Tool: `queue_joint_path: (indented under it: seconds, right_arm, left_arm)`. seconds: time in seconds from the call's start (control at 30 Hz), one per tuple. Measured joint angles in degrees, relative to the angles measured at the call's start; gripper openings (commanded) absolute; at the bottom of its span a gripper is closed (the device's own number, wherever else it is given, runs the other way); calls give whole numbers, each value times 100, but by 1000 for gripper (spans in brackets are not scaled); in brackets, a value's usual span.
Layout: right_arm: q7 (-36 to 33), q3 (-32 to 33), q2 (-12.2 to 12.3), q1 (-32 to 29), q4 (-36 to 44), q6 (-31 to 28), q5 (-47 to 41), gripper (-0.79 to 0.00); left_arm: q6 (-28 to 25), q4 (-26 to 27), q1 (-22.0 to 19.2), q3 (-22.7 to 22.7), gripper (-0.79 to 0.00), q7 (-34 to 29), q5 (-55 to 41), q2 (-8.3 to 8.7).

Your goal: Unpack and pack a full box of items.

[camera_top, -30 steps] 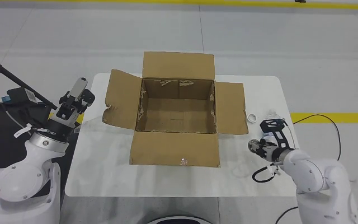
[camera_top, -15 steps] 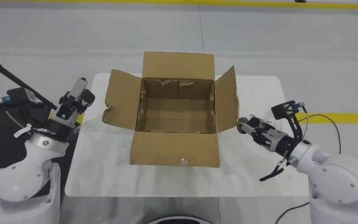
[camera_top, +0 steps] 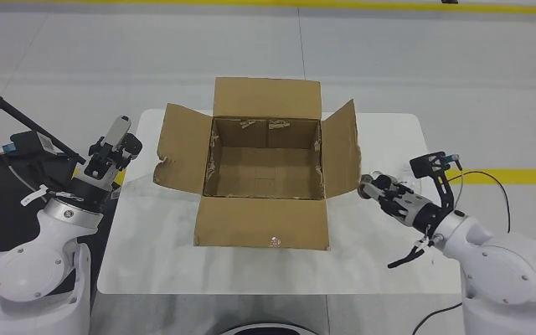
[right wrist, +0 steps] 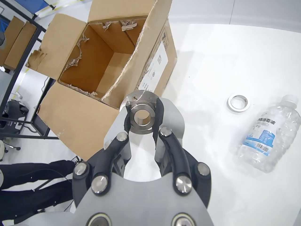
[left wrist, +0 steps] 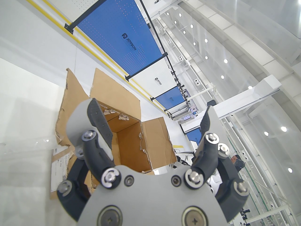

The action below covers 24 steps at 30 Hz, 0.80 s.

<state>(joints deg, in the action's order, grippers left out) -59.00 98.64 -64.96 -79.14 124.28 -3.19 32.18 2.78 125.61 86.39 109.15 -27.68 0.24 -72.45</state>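
Standing between right tool's flange and box: raised flap.

The floor is pale grey and smooth, divided by thin seams. One yellow line runs along its far edge. A second yellow line lies to the right of the table. The table is white, with rounded corners.

In the left wrist view, blue perforated panels in black frames stand in a row along a yellow floor stripe, alternating with white perforated panels. The ceiling is white and beamed. It carries rows of round lamps, all lit.

In the right wrist view, a black metal rack stands beyond the left side of the table. Brown cartons are visible through its frame.
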Motion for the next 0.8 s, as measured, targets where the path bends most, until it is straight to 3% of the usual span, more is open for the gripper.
queue_joint_path:
  seconds: [0.13, 0.3, 0.53, 0.63, 0.8]
  right_arm:
    - [496, 392, -7, -103, -22, 20, -661, -785]
    - [956, 871, -25, -235, -188, -398, -2142, -785]
    - [913, 951, -21, -184, -447, -1134, -4018, -785]
    - [777, 904, 6, -101, -454, -1227, -4202, -785]
    - [662, 479, 50, 129, -292, -1054, -3728, -785]
  left_arm:
    - [0, 0, 0, 0, 0, 0, 0, 0]
    - [0, 0, 0, 0, 0, 0, 0, 0]
    - [0, 0, 0, 0, 0, 0, 0, 0]
    - [0, 0, 0, 0, 0, 0, 0, 0]
    - [0, 0, 0, 0, 0, 0, 0, 0]
